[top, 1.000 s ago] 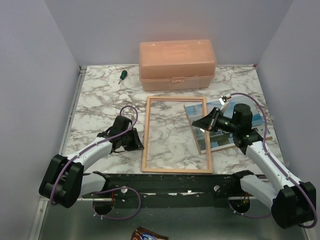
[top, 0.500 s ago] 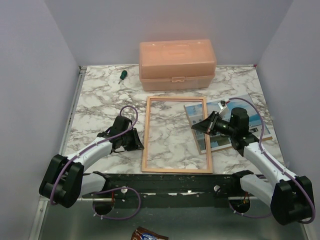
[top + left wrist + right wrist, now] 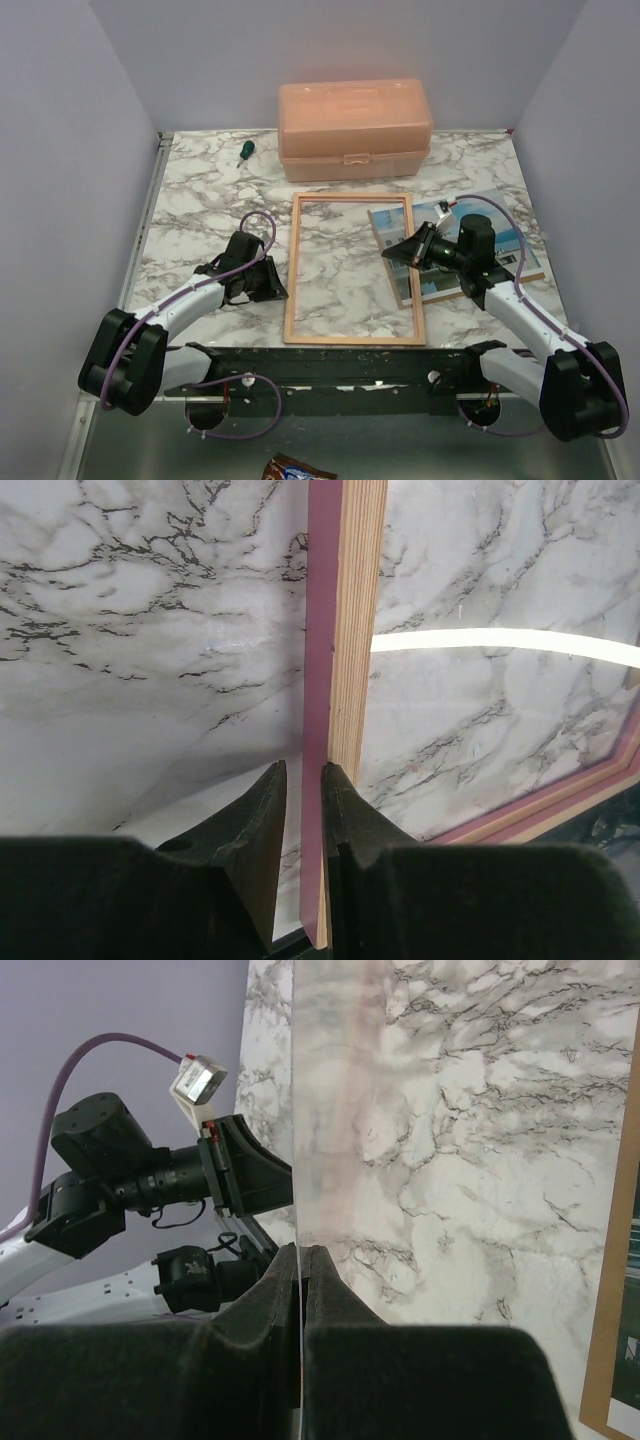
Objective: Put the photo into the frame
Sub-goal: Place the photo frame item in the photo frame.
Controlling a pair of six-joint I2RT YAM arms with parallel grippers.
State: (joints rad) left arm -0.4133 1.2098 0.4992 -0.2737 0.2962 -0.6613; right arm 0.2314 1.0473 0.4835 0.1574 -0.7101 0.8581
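Claws first: your left claw (image 3: 303, 772) is open around the frame's (image 3: 350, 341) left rail, on its near half. Your right claw (image 3: 301, 1252) is clenched on a thin clear pane (image 3: 340, 1140) by the frame's right rail. The photo (image 3: 386, 224) lies flat partly under the frame's right rail, on a board (image 3: 522, 277). A strip of marble separates the frame's far rail from the box (image 3: 355, 128).

walls (image 3: 60, 150): plain lilac, closing left, back, right | table (image 3: 200, 200): white marble top, grey-veined | near edge: black rail (image 3: 350, 365), grey metal surface (image 3: 400, 450) below | light: even, soft shadows
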